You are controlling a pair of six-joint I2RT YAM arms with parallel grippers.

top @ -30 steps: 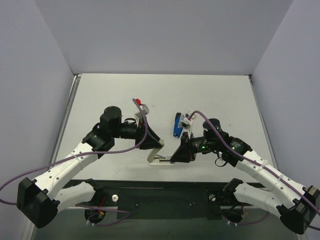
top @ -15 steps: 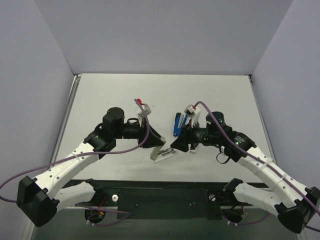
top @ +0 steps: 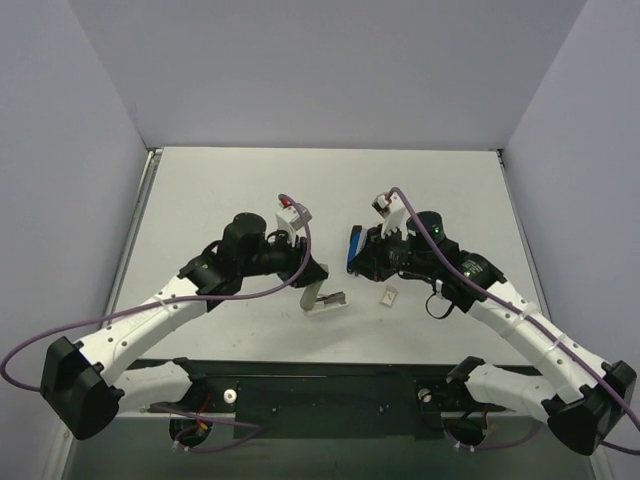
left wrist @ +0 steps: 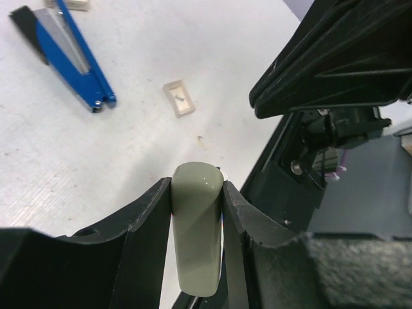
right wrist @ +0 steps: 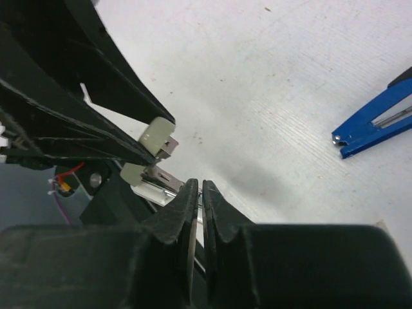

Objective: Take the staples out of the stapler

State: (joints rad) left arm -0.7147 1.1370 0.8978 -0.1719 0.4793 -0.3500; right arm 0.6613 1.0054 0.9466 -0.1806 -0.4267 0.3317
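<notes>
– Left wrist view: where was the stapler (left wrist: 84,71)?
– Splayed open, held in the left gripper (left wrist: 197,190). That gripper was clamped on the grey stapler (left wrist: 196,238).
– And the right gripper (right wrist: 198,193)?
– Fingers nearly together, aimed at the stapler. Whether they pinched anything, I couldn't tell.
– Any staples out?
– None clearly seen. A pale chip (left wrist: 178,98) lay at 12 o'clock. I'd judge the unloading unfinished.

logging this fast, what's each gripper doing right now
left gripper: closed on the grey stapler
right gripper: closed, cannot tell if it holds anything
</notes>
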